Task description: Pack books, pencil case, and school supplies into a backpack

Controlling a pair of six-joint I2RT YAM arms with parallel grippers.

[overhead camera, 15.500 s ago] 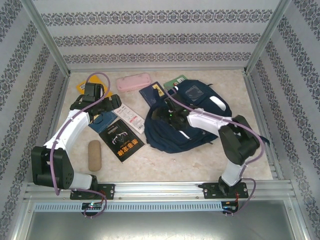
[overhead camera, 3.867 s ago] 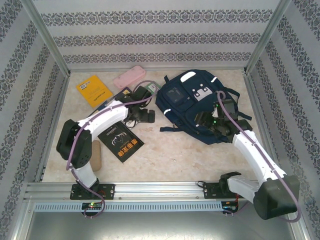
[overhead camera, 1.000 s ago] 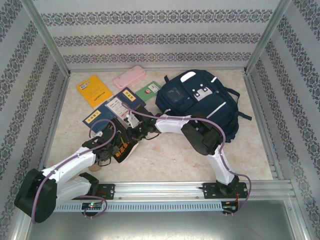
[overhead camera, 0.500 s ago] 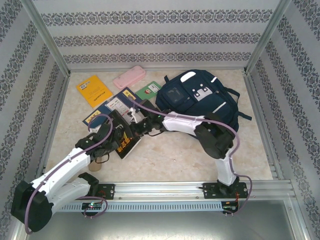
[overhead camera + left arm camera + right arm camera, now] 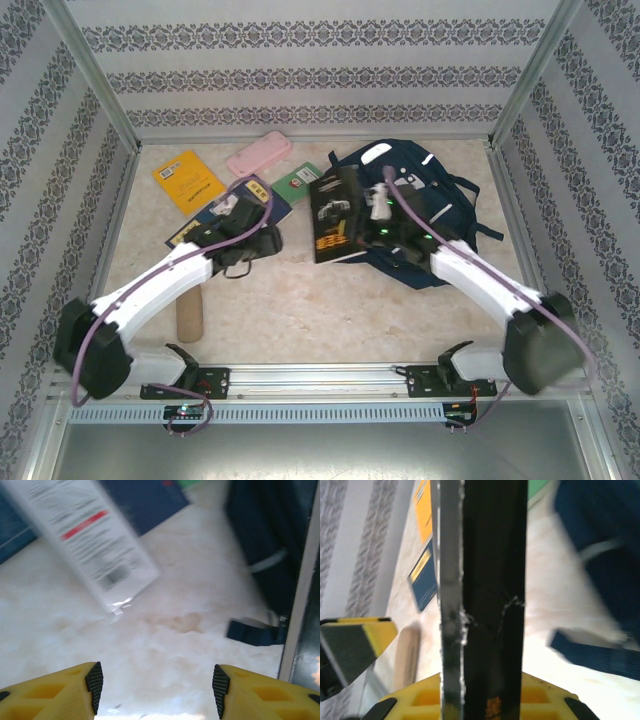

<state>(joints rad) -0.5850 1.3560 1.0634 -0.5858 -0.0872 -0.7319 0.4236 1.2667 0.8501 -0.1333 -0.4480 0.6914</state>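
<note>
Right end effector (image 5: 360, 212) is clamped on the thin black book with orange lettering (image 5: 333, 213) and holds it raised at the left side of the big navy fabric backpack (image 5: 445, 215). Left end effector (image 5: 155, 692) hangs released, grasping nothing, above the pale stone counter (image 5: 330, 310). The flat white red-marked packet (image 5: 85, 535) lies just ahead.

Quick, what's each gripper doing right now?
Left gripper: open, holding nothing.
Right gripper: closed on the black book.
</note>
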